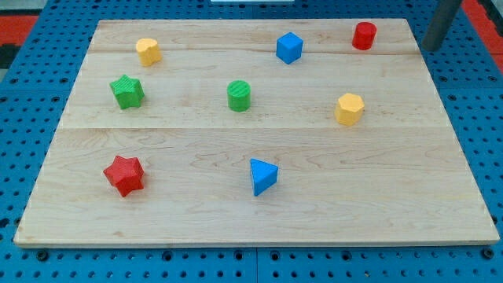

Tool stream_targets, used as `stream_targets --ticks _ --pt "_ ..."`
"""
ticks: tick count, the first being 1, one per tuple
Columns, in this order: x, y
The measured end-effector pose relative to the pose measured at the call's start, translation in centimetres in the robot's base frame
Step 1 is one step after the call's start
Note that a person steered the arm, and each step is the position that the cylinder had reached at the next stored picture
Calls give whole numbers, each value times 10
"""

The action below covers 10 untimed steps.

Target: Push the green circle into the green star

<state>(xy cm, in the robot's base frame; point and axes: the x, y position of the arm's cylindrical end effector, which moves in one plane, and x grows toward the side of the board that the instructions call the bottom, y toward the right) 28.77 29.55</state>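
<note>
- The desk (pixel 259 228) is a big board of light wood. It lies on a blue base with many small holes (pixel 47 31).
- My rod comes down at the far right corner. My tip (pixel 431 47) sits just past the right edge of the desk, right of the red cylinder (pixel 364 35). It touches no block and is well apart from the green ones.
- There are no fingers here, only the rod, so nothing is pinched.
- The red star (pixel 124 174) is near, on the left.
- The blue triangle (pixel 262 175) is near, in the middle.
- The green star (pixel 126 91) is on the left, farther back.
- The green circle (pixel 239 95) is in the middle, right of the green star. They are well apart.
- The yellow block with flat sides (pixel 350 108) is on the right.
- The blue cube (pixel 288 47) is far, in the middle.
- A second yellow block (pixel 148 51) is far, on the left.
</note>
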Motion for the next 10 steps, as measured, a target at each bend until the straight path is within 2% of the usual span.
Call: stream_targets --ticks 1,3,4,5,6,7,9,10 --pt "37 -65" --pt "42 -223" --pt "76 -273" --pt "107 -280" --pt "92 -362" --pt "86 -369" --pt "45 -364" --pt "45 -386"
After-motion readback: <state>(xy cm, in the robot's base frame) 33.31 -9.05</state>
